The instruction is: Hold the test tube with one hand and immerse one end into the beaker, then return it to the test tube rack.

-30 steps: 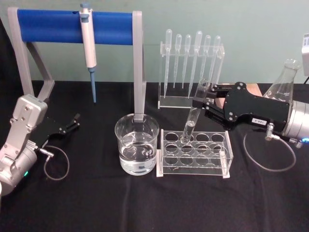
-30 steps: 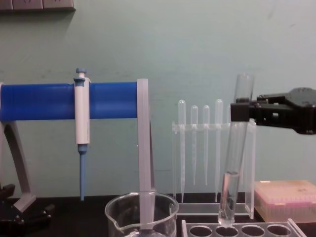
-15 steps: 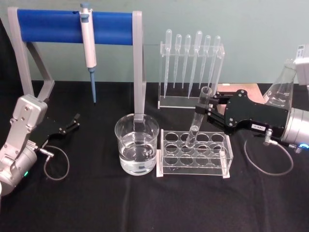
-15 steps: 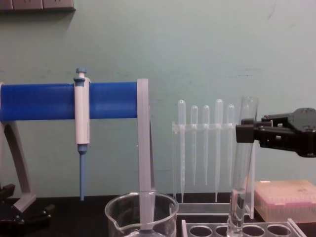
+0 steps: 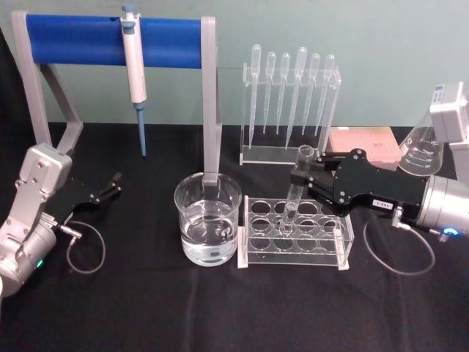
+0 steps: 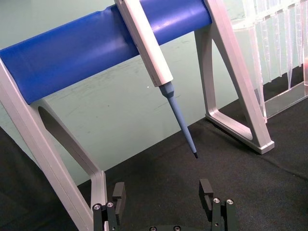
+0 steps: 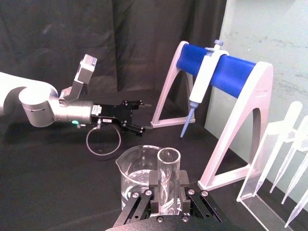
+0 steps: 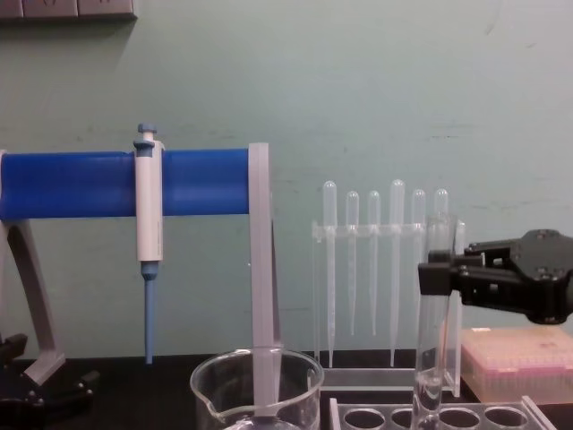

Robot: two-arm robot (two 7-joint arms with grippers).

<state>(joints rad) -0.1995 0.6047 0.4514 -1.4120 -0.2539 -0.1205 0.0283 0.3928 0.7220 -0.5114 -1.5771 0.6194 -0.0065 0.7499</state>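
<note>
The test tube point(image 5: 295, 189) stands nearly upright with its lower end down in a hole just in front of the back row of the clear rack point(image 5: 339, 236). My right gripper point(image 5: 302, 177), black and boxy, is shut on the tube's upper part. The right wrist view has the tube's open rim point(image 7: 169, 157) between the two fingers point(image 7: 153, 186). From the chest, the tube point(image 8: 433, 331) hangs from the right gripper point(image 8: 438, 277) into the rack point(image 8: 466, 417). The beaker point(image 5: 208, 220), part full of clear liquid, sits just left of the rack. My left gripper point(image 5: 111, 185) rests open at the table's left, fingers point(image 6: 119, 196) apart.
A blue-barred stand point(image 5: 110, 40) with a white pipette point(image 5: 133, 62) spans the back left, one leg behind the beaker. A clear holder of plastic pipettes point(image 5: 289, 103) stands behind the rack. A pink box point(image 5: 364, 144) and a glass flask point(image 5: 423, 149) sit at the back right.
My right gripper has come down and slightly toward me with the test tube. The tube's lower end went from above the rack into one of its holes. The left arm has not moved.
</note>
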